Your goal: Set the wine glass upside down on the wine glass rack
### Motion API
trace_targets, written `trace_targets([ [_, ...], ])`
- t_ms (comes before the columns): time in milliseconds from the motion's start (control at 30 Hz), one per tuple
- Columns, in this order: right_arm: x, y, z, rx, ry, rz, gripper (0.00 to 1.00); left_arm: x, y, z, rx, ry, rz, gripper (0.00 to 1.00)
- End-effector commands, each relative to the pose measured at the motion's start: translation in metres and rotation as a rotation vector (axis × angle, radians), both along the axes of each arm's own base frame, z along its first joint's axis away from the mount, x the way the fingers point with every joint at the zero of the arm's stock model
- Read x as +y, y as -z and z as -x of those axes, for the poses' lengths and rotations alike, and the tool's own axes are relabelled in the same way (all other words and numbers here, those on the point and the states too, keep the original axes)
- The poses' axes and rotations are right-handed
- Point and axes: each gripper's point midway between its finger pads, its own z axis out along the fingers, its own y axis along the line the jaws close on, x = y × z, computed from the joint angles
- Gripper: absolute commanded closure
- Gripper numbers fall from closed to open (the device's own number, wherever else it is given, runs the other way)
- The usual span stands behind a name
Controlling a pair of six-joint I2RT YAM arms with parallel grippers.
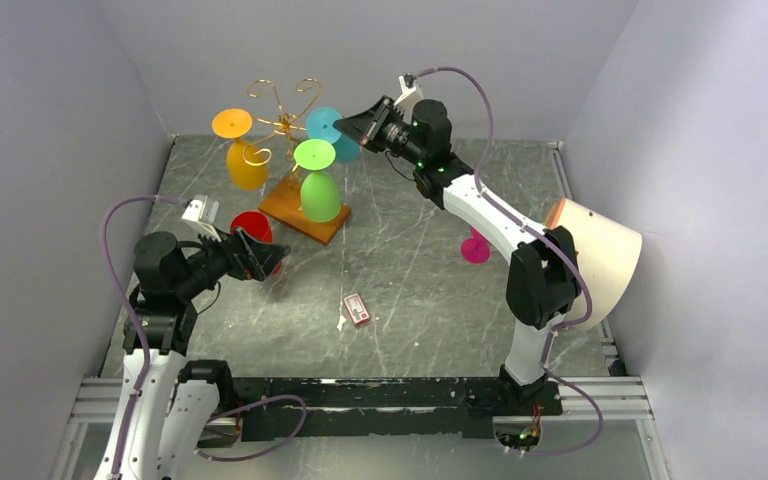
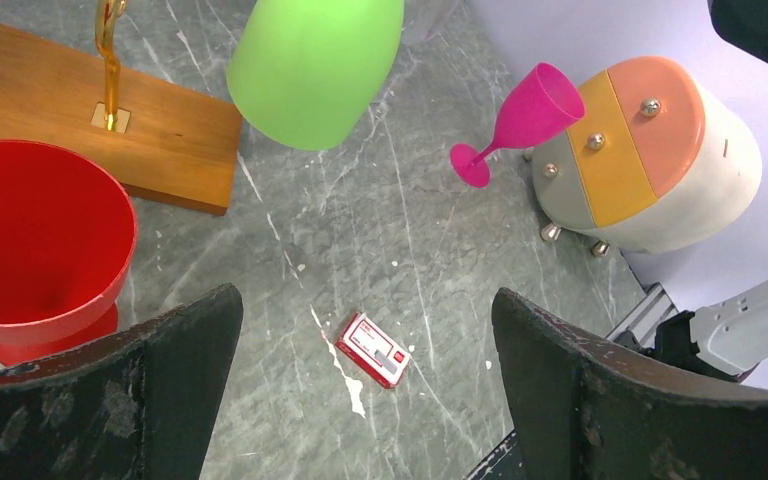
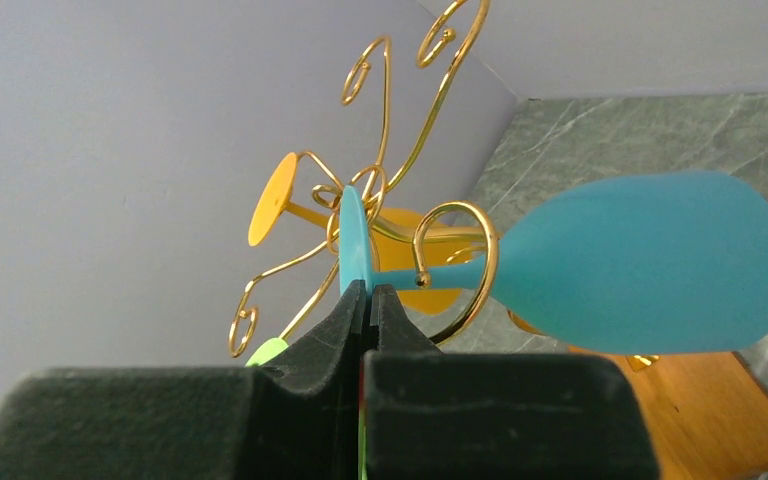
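Currently: teal wine glass (image 3: 650, 260) inverted, stem seated in a wine glass rack (image 1: 285, 203) scroll, foot clenched by right tool (image 3: 365, 300); release outstanding. Left tool (image 2: 365, 340) splayed, empty. Red glass (image 2: 30, 230), pink glass (image 2: 525, 105) unhung on bench (image 1: 410, 270).

Jaws of the right gripper (image 3: 365, 295) pinch the foot edge of the teal wine glass (image 3: 640, 262), whose stem lies inside a gold curl of the wine glass rack (image 3: 487, 270), bowl pointing right.

The wine glass (image 3: 640, 262) sits in a curl of the wine glass rack (image 3: 710, 410) with its foot at my right pincer's (image 3: 365, 300) tips and its bowl to the right. Another glass (image 2: 40, 230) stands beside my left pincer's (image 2: 365, 305) left finger, and a small box (image 2: 372, 350) lies ahead.
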Motion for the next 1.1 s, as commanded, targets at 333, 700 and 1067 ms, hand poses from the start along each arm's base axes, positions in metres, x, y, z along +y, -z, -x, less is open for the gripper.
trace_targets([
  [333,-0.023,-0.027,0.008,-0.052,0.073,-0.064,1.00,0.002,-0.006,-0.001,-0.027,-0.012,-0.016,0.02],
  [700,-0.032,-0.020,-0.002,-0.005,0.093,-0.132,1.00,0.002,-0.004,-0.001,-0.022,-0.011,-0.016,0.02],
  [1067,-0.047,-0.017,-0.009,0.031,0.118,-0.206,1.00,0.001,-0.006,-0.001,-0.027,-0.009,-0.014,0.02],
])
